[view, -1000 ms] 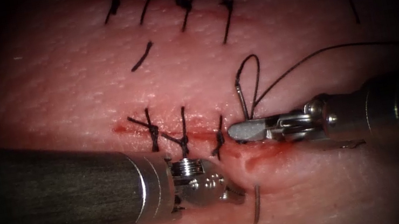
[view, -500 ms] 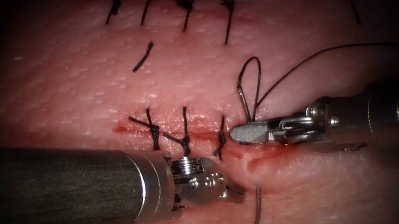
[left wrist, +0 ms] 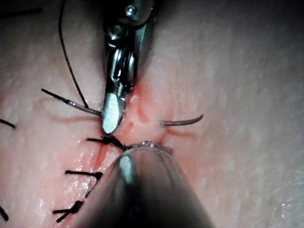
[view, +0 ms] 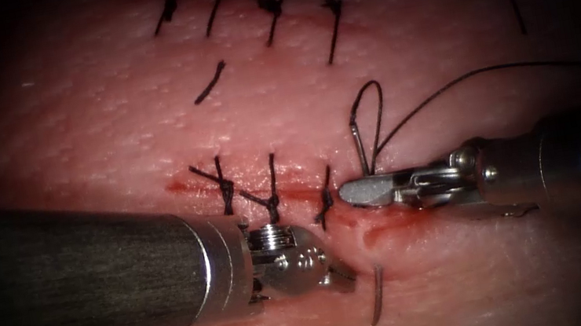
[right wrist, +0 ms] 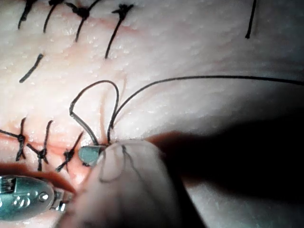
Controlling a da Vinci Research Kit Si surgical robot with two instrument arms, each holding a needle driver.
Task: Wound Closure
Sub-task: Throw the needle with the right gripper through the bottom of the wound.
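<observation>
The curved needle (view: 360, 149) is in the tissue (view: 102, 132), passing under the open right end of the cut (view: 363, 215). Its rear end stands above the cut and its tip (view: 377, 295) sticks out below it. My right tool (view: 350, 192) is shut on the needle near its rear end, right over the cut. Thread (view: 452, 83) loops from the needle's rear end and runs off to the right. My left tool (view: 341, 280) presses the tissue just left of the emerged tip (left wrist: 183, 122). In the left wrist view the right tool (left wrist: 110, 121) grips the needle.
Three dark stitches (view: 271, 198) close the cut to the left of the needle. A second row of stitches (view: 267, 9) crosses another cut farther up, with a loose thread end (view: 208, 82) below it. Red fluid (view: 389, 227) lies under the right tool.
The tissue, the needle and my right tool have shifted slightly to the right together. The needle's tip sticks out about as far as before, and the right tool's hold is unchanged.
</observation>
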